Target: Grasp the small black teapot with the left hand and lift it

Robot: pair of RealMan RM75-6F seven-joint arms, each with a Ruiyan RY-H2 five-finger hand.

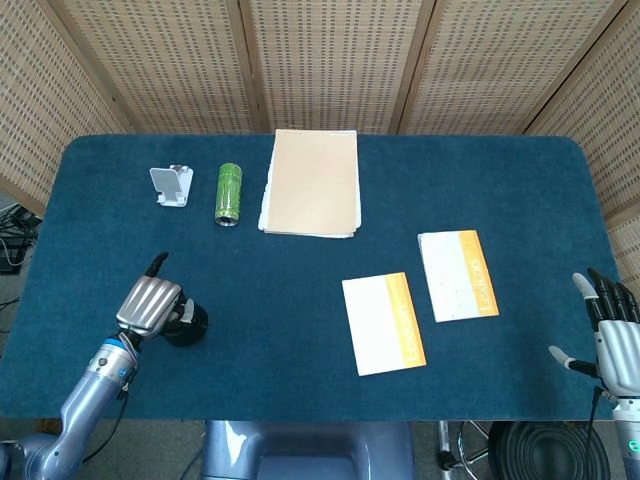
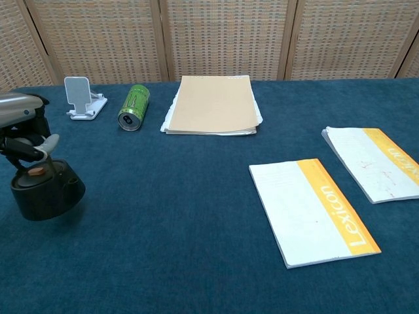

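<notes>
The small black teapot (image 1: 186,323) (image 2: 46,193) is at the near left of the blue table (image 1: 300,270). My left hand (image 1: 150,305) (image 2: 22,134) sits over it from the left and grips the handle at its top. The pot's base stays close to the cloth, and I cannot tell whether it touches. My right hand (image 1: 610,335) hangs off the table's right edge with its fingers apart, holding nothing. The chest view does not show it.
A green can (image 1: 229,194) (image 2: 133,106) lies beside a white phone stand (image 1: 171,186) (image 2: 82,98) at the far left. A tan pad (image 1: 312,182) (image 2: 213,104) lies at the far middle. Two white-and-orange notebooks (image 1: 383,322) (image 1: 457,275) lie to the right.
</notes>
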